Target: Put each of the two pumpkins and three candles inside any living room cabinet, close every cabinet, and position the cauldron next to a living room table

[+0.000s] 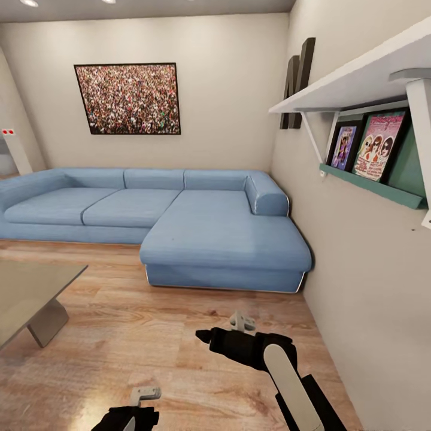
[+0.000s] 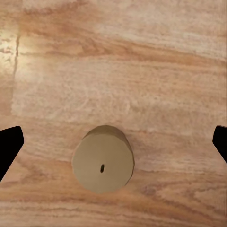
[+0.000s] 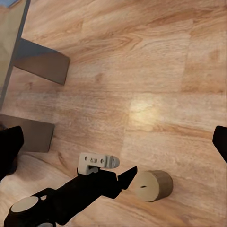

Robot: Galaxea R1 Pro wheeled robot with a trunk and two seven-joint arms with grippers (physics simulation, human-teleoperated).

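A pale beige candle [image 2: 103,158] stands upright on the wood floor, directly below my left gripper [image 2: 113,144]. That gripper is open, its black fingertips [image 2: 9,146] wide apart on either side, not touching the candle. The right wrist view shows the same candle [image 3: 152,185] just past the tip of the left gripper [image 3: 128,174]. My right gripper [image 3: 113,142] is open and holds nothing; in the head view it hovers over the floor [image 1: 202,336], and the left gripper [image 1: 126,417] sits at the frame's lower edge. A corner of the grey-green table [image 1: 30,287] is at the left.
A blue corner sofa [image 1: 221,227] fills the far side of the room. A wall with shelves [image 1: 359,84] and framed pictures runs along the right. The table's grey block legs [image 3: 40,64] stand near the arms. Open wood floor [image 1: 149,335] lies between table and sofa.
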